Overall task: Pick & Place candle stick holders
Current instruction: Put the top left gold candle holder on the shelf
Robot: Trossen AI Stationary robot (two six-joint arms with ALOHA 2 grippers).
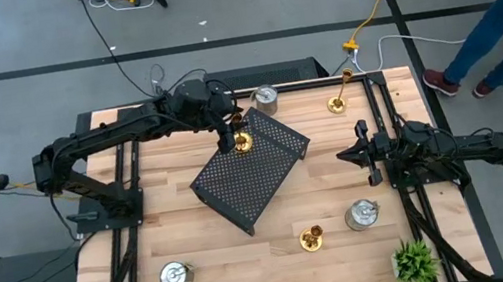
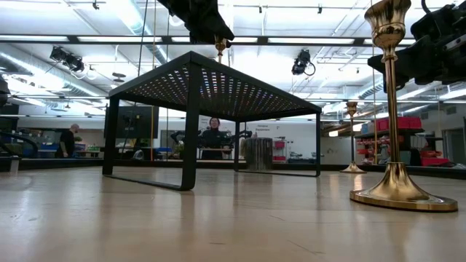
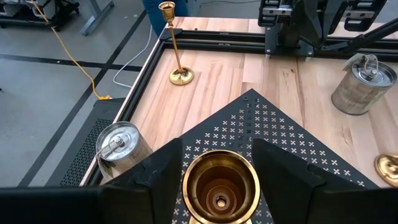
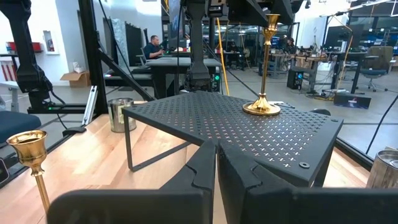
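A tall gold candle stick holder (image 1: pixel 243 142) stands on the far corner of the black perforated tray (image 1: pixel 247 177). My left gripper (image 1: pixel 231 136) is over it, part open around its top. My right gripper (image 1: pixel 367 153) is shut and empty, at the table's right side beside the tray. Two more gold holders stand on their round bases on the table: one at the far right (image 1: pixel 338 102), one near the front (image 1: pixel 312 240). Squat silver holders sit at the far edge (image 1: pixel 265 96), front right (image 1: pixel 362 214) and front left (image 1: pixel 176 275). My left gripper has the gold holder's top cup (image 3: pixel 188 182) between its two fingers (image 3: pixel 155 177), one on each side. The fingers come from above, slanting down. The holder stands upright with its round base (image 4: pixel 261 109) on the tray's top.
A small green plant (image 1: pixel 415 262) stands at the front right corner. Black frame rails run along the table's left and right sides (image 1: pixel 383 110). A person's legs (image 1: pixel 494 11) show beyond the far right corner. Bare wood lies in front of the tray.
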